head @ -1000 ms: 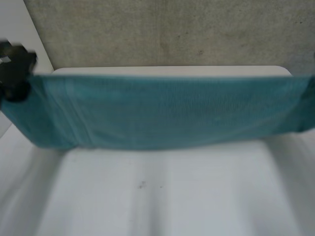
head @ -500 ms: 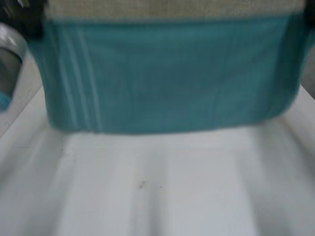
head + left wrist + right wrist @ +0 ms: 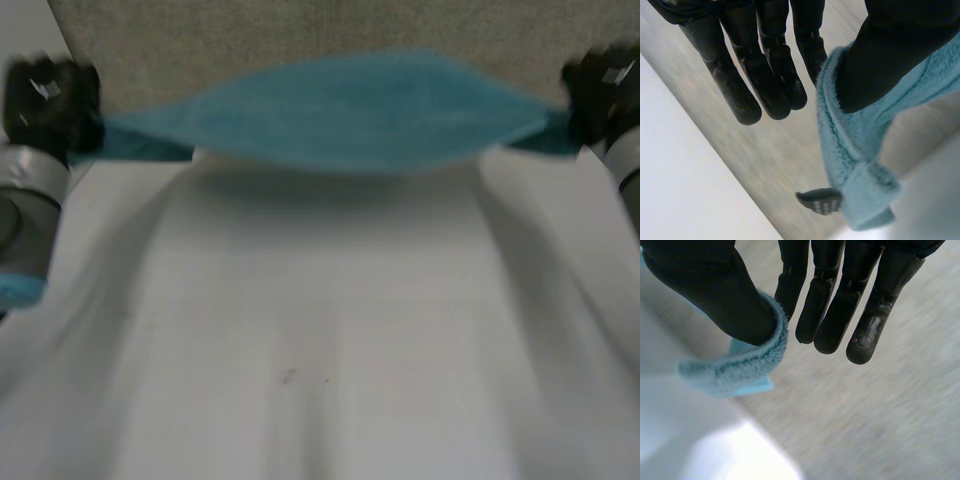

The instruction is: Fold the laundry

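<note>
Left hand [image 3: 765,70]: I am seeing its thumb pinching the towel [image 3: 850,145] against one finger, while the other fingers are pointing straight and free. Right hand [image 3: 850,300]: its thumb is pinching the towel's other end the same way, with the remaining fingers straight. In the head view the hands are holding the towel by its ends, well apart. It is stretching between them over the table's [image 3: 320,340] far edge, wide in the middle and narrow at both ends.
</note>
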You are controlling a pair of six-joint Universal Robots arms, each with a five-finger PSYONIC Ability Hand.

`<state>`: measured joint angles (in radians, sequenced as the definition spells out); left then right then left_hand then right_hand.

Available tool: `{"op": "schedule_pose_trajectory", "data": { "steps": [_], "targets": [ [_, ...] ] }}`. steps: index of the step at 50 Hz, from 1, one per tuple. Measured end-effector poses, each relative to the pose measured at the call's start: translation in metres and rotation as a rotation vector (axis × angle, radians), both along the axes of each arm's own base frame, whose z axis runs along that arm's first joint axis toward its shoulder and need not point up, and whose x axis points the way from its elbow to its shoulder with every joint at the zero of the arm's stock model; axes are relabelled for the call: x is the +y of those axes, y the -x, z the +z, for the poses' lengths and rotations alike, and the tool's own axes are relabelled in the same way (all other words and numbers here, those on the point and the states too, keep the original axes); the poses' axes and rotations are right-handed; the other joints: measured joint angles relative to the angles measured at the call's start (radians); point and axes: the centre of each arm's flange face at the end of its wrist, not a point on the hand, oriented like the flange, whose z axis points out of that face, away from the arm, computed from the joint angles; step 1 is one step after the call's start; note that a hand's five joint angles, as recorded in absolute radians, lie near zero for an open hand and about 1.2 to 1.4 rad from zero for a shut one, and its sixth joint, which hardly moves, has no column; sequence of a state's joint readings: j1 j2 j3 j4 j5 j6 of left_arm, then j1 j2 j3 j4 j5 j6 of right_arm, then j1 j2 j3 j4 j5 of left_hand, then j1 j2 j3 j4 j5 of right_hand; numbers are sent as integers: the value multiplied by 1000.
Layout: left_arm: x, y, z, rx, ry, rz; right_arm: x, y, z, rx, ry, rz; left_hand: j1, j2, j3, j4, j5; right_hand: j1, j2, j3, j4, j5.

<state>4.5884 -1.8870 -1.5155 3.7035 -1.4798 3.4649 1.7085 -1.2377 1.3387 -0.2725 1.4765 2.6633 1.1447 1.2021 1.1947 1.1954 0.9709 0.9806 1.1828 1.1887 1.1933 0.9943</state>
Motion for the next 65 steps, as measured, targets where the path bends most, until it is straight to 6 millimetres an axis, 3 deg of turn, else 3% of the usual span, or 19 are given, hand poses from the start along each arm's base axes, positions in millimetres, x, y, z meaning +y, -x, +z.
{"op": "schedule_pose_trajectory", "data": {
  "steps": [2,3,4,5,6,11,15,22,27,32,37,42,46,48,52,54,59,60,65],
  "targets": [
    [1,2,-30,-13,-62,-9,-1,-1,-30,14,-82,9,0,0,0,0,0,0,0,0,0,0],
    [1,2,-30,-13,-62,-9,-1,-1,-30,14,-82,9,0,0,0,0,0,0,0,0,0,0],
    [3,3,-58,-25,-119,-19,-3,-2,-66,28,-180,15,0,0,0,0,0,0,0,0,0,0],
    [3,3,-58,-25,-119,-19,-3,-2,-66,28,-180,15,0,0,0,0,0,0,0,0,0,0],
    [5,4,-80,-35,-170,-25,-4,-2,-90,38,-243,16,0,0,0,0,0,0,0,0,0,0],
    [15,4,-118,-65,-272,-28,-3,-1,-132,64,-359,12,0,0,0,0,0,0,0,0,0,0],
    [28,-1,-131,-106,-333,-16,2,2,-145,92,-415,9,0,0,0,0,0,0,0,0,0,0],
    [57,-19,-114,-175,-404,33,28,12,-121,195,-478,21,0,0,0,0,0,0,0,0,0,0],
    [100,-40,-82,-233,-547,81,70,36,-97,407,-610,45,0,0,0,0,0,0,0,0,0,0],
    [129,-49,-70,-275,-693,67,97,60,-91,577,-740,66,0,0,0,0,0,0,0,0,0,0],
    [142,-47,-64,-308,-755,-6,98,73,-85,640,-753,59,0,0,0,0,0,0,0,0,0,0],
    [127,-44,-61,-320,-670,-41,78,73,-82,606,-666,20,0,0,0,0,0,0,0,0,0,0],
    [93,-30,-63,-340,-513,-72,43,65,-91,532,-565,-4,0,0,0,0,0,0,0,0,0,0],
    [89,-28,-64,-342,-493,-78,39,62,-93,523,-552,-4,0,0,0,0,0,0,0,0,0,0],
    [54,-10,-71,-352,-390,-77,10,40,-103,484,-455,11,0,0,0,0,0,0,0,0,0,0],
    [29,0,-79,-352,-349,-46,-8,26,-111,468,-386,19,0,0,0,0,0,0,0,0,0,1],
    [2,8,-93,-350,-330,0,-30,11,-120,456,-296,22,0,0,0,0,0,0,0,0,0,1],
    [-15,13,-105,-351,-328,29,-46,0,-129,449,-220,22,0,0,0,0,0,0,0,0,0,1],
    [-34,17,-124,-356,-337,52,-68,-13,-145,441,-126,24,0,0,0,0,0,0,0,0,0,1]
  ]
}}
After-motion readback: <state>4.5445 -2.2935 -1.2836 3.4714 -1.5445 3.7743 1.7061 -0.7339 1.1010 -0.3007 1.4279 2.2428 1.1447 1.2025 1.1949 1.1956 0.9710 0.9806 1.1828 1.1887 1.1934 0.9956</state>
